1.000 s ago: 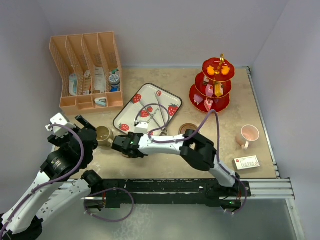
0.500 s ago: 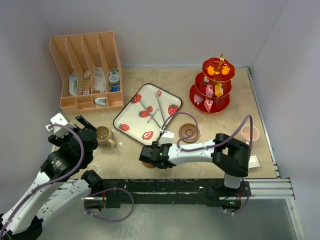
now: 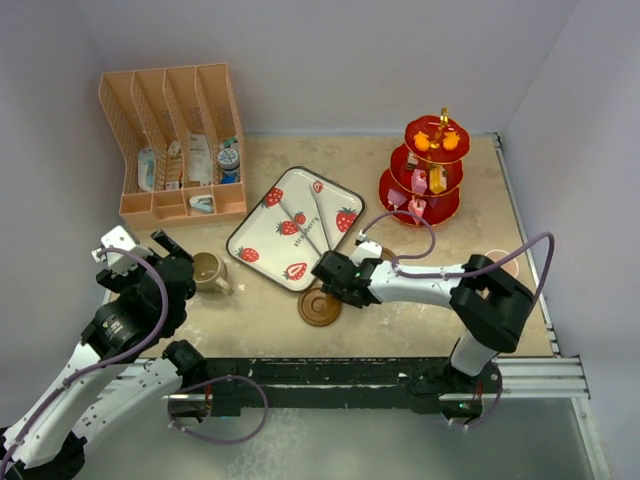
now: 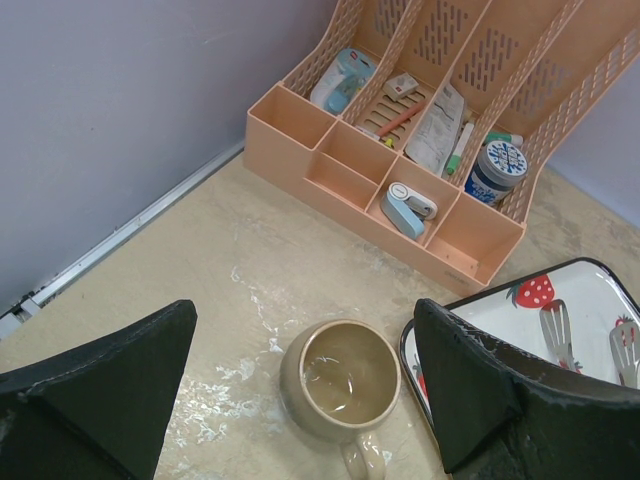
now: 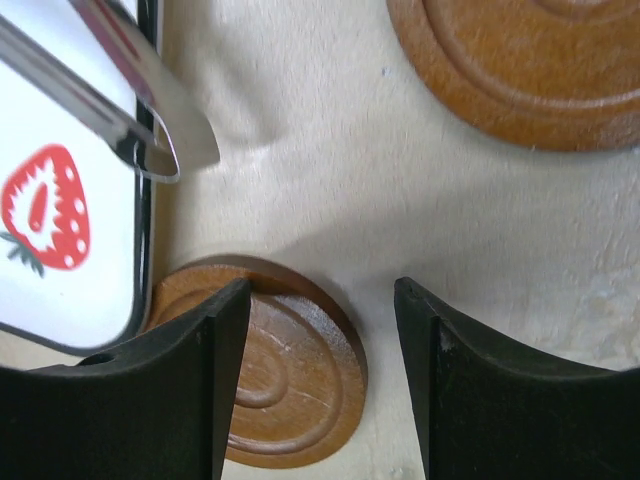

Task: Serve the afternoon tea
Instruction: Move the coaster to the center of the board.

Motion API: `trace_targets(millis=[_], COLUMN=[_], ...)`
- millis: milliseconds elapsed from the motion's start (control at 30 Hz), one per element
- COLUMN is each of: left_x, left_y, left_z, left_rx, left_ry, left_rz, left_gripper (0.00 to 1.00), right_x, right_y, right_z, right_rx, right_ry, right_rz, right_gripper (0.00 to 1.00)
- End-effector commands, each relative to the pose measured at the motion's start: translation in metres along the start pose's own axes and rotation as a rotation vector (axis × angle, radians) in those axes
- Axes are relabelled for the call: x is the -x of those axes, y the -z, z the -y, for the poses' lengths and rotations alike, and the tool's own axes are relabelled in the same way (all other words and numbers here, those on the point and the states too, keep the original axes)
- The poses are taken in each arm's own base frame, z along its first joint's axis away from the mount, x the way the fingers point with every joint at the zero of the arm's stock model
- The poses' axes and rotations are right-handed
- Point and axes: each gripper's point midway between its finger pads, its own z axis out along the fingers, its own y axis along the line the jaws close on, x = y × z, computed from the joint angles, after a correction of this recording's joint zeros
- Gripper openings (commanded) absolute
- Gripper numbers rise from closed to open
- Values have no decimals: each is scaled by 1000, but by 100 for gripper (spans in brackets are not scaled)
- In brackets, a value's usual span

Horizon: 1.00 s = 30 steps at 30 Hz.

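A brown saucer lies flat on the table by the front corner of the strawberry tray. My right gripper hovers just above it, open and holding nothing, with its left finger over the saucer's rim. A second saucer lies a little farther off. The tan mug stands upright with its handle toward me. It sits below the open left gripper, untouched. The red three-tier stand with small cakes stands at the back right. The pink mug peeks out behind my right arm.
The peach rack of toiletries stands at the back left. Metal tongs lie in the strawberry tray, whose rim borders the saucer. Walls close the table on the left, back and right.
My right arm has swung right from beside the tan mug, and the saucer that travelled under it now lies uncovered by the tray's corner. The left arm has not moved.
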Motion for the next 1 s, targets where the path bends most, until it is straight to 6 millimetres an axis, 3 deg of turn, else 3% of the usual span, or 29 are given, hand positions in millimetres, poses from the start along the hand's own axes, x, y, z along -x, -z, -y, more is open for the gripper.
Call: trace_targets(millis=[0, 233, 400, 467, 600, 700, 833, 933, 967], left_x=[11, 10, 10, 10, 10, 10, 9, 9, 8], left_y=[1, 1, 1, 1, 1, 1, 1, 1, 1], left_z=[3, 4, 4, 4, 5, 5, 5, 5, 5], left_rx=[-3, -6, -11, -11, -13, -14, -16, -16, -16], left_ry=[35, 36, 41, 40, 39, 36, 34, 36, 35], left_rz=[13, 10, 8, 8, 8, 7, 5, 5, 4], left_gripper=[87, 87, 87, 87, 87, 87, 87, 87, 87], right_x=[-63, -66, -56, -37, -23, -31, -63, -66, -66], right_y=[-33, -40, -34, -26, -1, 28, 65, 71, 65], right_z=[124, 134, 126, 114, 75, 36, -17, -25, -19], right_rx=[-356, -393, -307, -232, -24, 102, 208, 87, 16], right_ry=[106, 25, 9, 39, 207, 362, 517, 514, 509], right_rz=[-254, -280, -264, -191, -155, -113, -49, 41, 57], right_gripper=[64, 64, 62, 62, 62, 62, 63, 64, 65])
